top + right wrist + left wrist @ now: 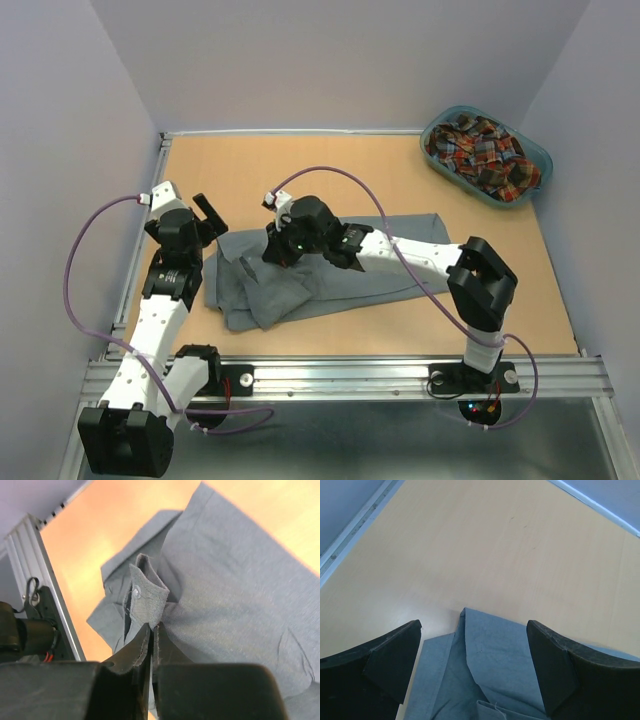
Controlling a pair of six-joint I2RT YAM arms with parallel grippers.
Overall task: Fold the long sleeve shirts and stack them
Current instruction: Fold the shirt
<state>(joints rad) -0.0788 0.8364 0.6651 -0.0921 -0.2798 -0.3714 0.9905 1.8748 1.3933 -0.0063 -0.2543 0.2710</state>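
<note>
Grey shirt (240, 595) lies under the shut, empty right claw (152, 630), its arm (410, 255) stretched low leftward; left claw (474, 625) hovers spread.

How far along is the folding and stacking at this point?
Done: nothing complete; the grey shirt lies rumpled on the table, only loosely doubled over. In hand: the right gripper is shut, empty, above a buttoned edge of it; the left gripper hangs open above its corner. Left: finishing that fold, then the plaid shirt, bunched in the teal basket, and stacking both.
</note>
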